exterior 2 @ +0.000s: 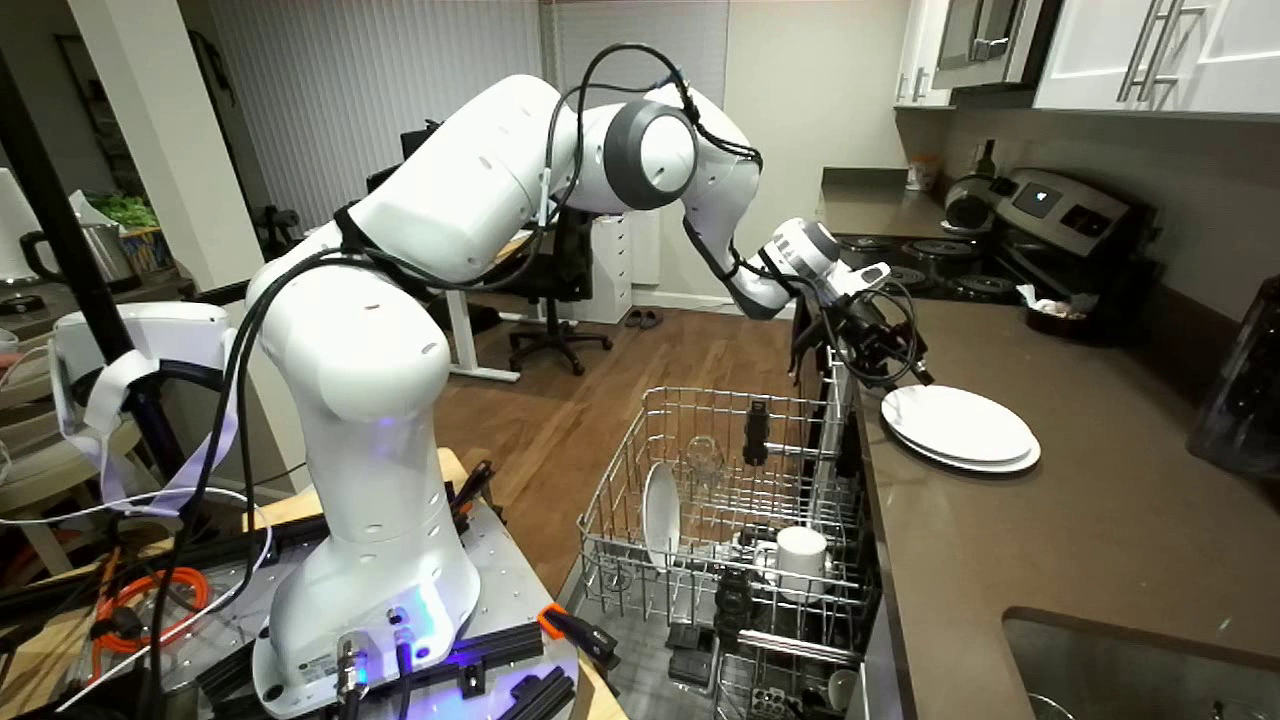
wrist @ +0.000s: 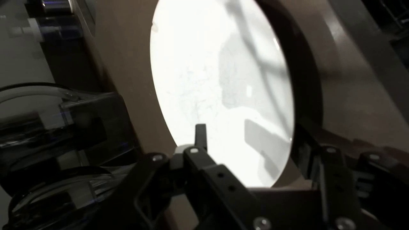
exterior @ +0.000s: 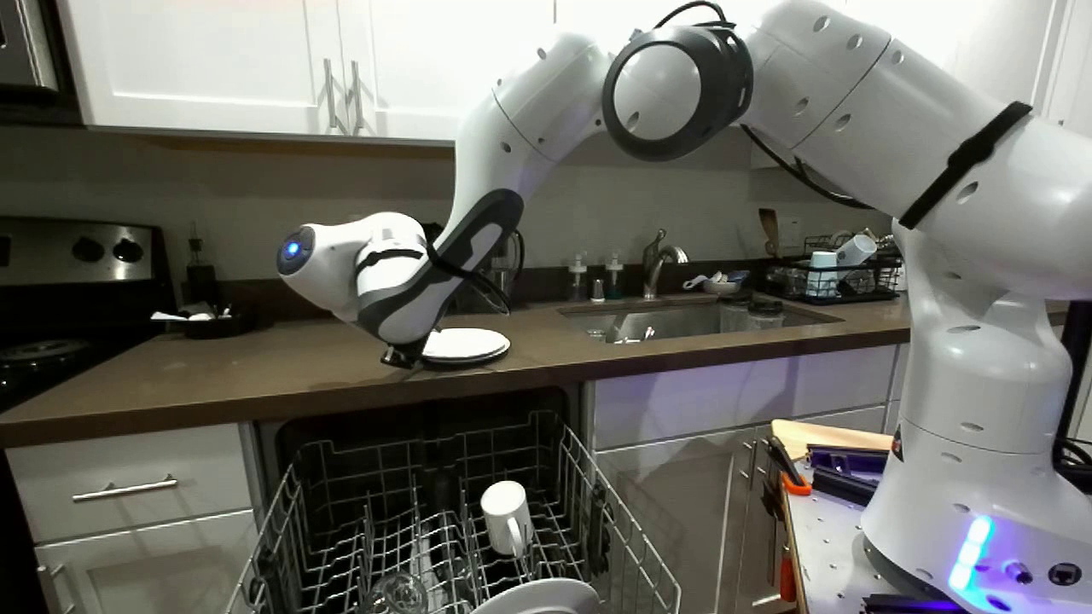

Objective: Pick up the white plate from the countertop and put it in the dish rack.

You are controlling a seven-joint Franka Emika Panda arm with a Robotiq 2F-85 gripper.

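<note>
Since the gripper (wrist: pixel 251 139) stands parted, one finger over the white plate (wrist: pixel 222 91), the other just outside its rim, we should slip the latter under that rim alone, sparing the lower plate (exterior 2: pixel 985 467), then make for the dish rack (exterior 2: pixel 690 392), lower than the tool.

In both exterior views, light is falling from above onto the robot arm (exterior: pixel 947 136) and a blue strip (exterior: pixel 970 554) is glowing on its base (exterior: pixel 955 469); in an exterior view the upper cabinets (exterior: pixel 444 51) are washing out to white, a lower cabinet front (exterior: pixel 708 384) at right is taking a lilac cast, and the dishwasher opening (exterior: pixel 375 418) is sinking into darkness. In the wrist view the white plate (wrist: pixel 220 92) is glaring nearly to pure white, soft grey shadows are crossing its right side, the gripper fingers (wrist: pixel 200 137) are looking dark and slightly blurred, and glossy items (wrist: pixel 86 127) at left are fading into dimness.
</note>
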